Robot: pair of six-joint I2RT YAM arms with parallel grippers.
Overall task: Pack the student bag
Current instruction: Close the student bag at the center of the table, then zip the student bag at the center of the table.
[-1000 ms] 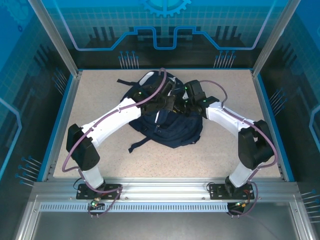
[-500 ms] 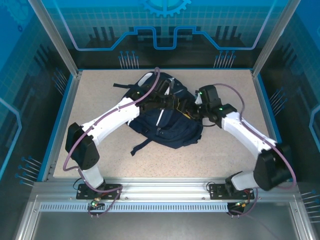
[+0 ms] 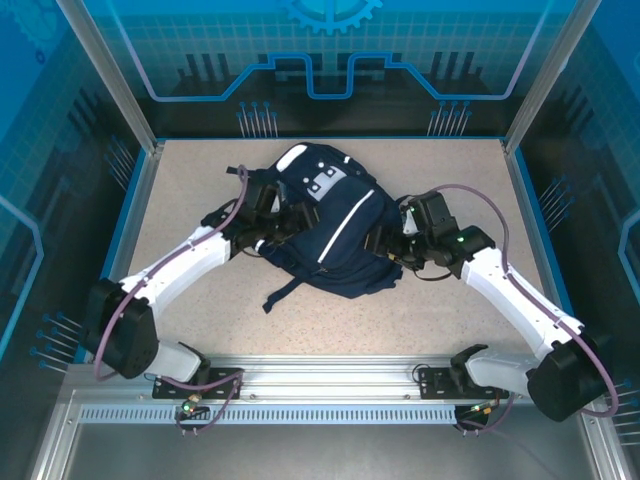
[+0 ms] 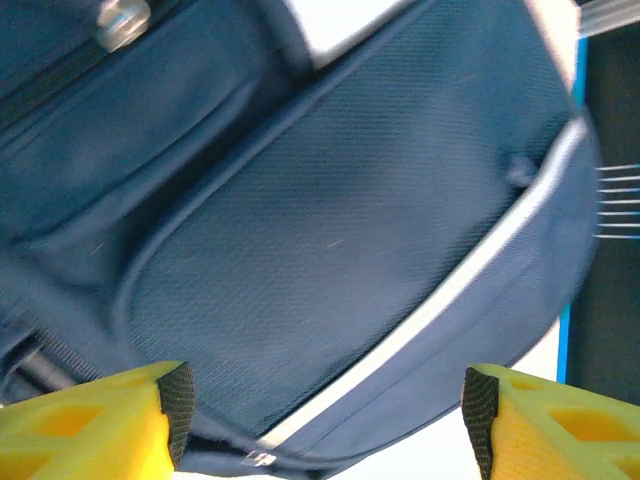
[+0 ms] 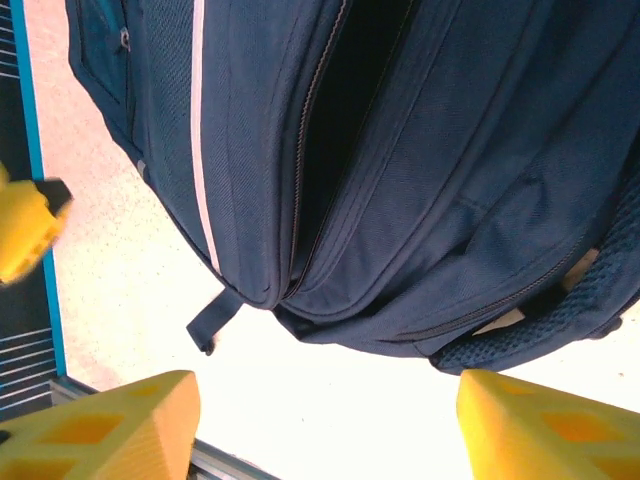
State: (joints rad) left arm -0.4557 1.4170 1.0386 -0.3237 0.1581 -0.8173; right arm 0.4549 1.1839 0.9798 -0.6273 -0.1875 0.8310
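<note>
The student bag (image 3: 330, 225), navy with a white stripe and a pale patch near its top, lies flat in the middle of the table. My left gripper (image 3: 283, 226) sits at the bag's left flank. Its yellow fingers (image 4: 95, 420) stand wide apart, and the striped edge of the bag (image 4: 300, 230) shows between them without being pinched. My right gripper (image 3: 386, 248) is open at the bag's right side. Through it I see the bag (image 5: 420, 180) with a dark gap along a zipper (image 5: 310, 110), and bare table between the right fingers (image 5: 545, 425).
A loose dark strap (image 3: 281, 293) trails from the bag toward the front. The speckled table (image 3: 190, 180) has a blue rim (image 3: 118, 250) and dark, blue-patterned walls around it. A metal rail (image 3: 330, 375) runs along the near edge by the arm bases.
Both grippers have opened and drawn away from the top of the bag to its sides. The bag has settled flatter, with its pale patch now showing.
</note>
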